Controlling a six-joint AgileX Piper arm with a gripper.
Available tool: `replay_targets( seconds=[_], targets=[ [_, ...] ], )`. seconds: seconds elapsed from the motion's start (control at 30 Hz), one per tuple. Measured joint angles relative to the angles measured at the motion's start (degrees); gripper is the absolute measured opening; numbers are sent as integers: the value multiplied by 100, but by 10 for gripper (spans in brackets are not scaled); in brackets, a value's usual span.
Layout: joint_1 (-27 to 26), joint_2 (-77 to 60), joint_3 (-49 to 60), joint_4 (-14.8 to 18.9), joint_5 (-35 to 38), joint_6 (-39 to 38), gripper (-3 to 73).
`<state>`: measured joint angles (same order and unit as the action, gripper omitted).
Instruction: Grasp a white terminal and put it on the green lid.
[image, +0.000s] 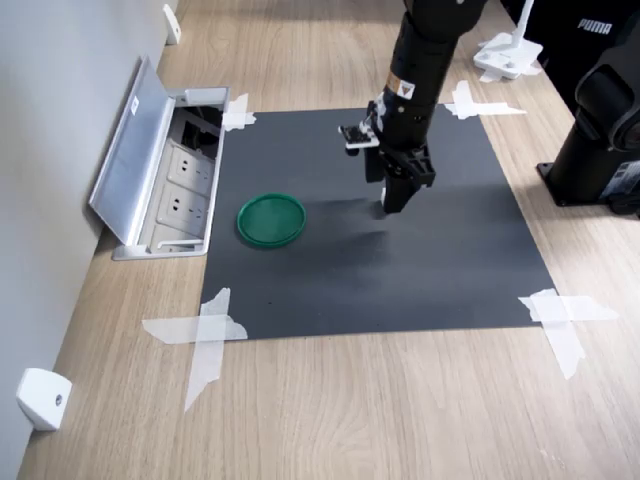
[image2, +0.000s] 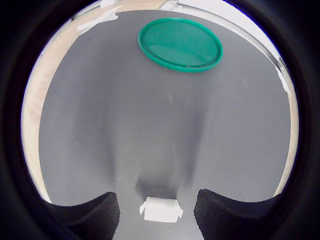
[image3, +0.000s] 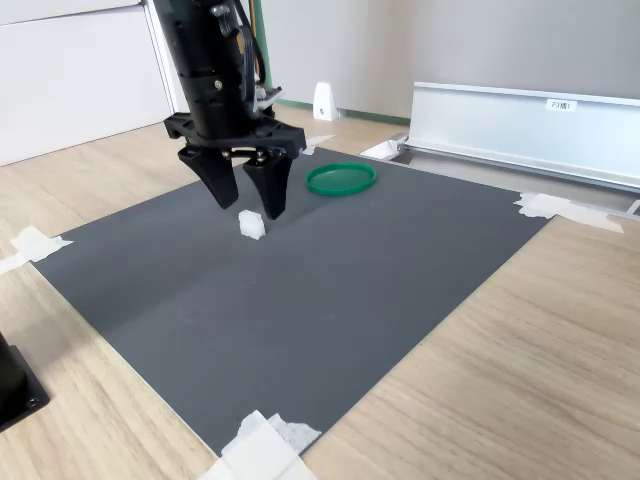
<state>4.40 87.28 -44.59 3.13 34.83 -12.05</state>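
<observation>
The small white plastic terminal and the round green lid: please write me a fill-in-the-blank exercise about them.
1. The small white plastic terminal lies on the ____ mat.
2. The gripper stands over it with its jaws ____.
3. The round green plastic lid holds ____ on it.
4. In the first exterior view, the lid lies to the ____ of the gripper.

Missing words: black; open; nothing; left

The worktop (image: 330, 410) is pale wood-grain laminate, smooth. On it lies a matt dark-grey mat (image: 400, 270), finely textured in the wrist view. The green lid (image2: 180, 44) is glossy plastic, the white terminal (image2: 160, 210) matt plastic, the socket-box cover (image: 125, 165) brushed metal.
</observation>
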Motion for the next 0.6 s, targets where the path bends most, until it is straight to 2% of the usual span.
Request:
replay_targets(
  seconds=[0.6],
  targets=[
    [0, 328, 0, 45, -108, -104, 625]
  ],
)
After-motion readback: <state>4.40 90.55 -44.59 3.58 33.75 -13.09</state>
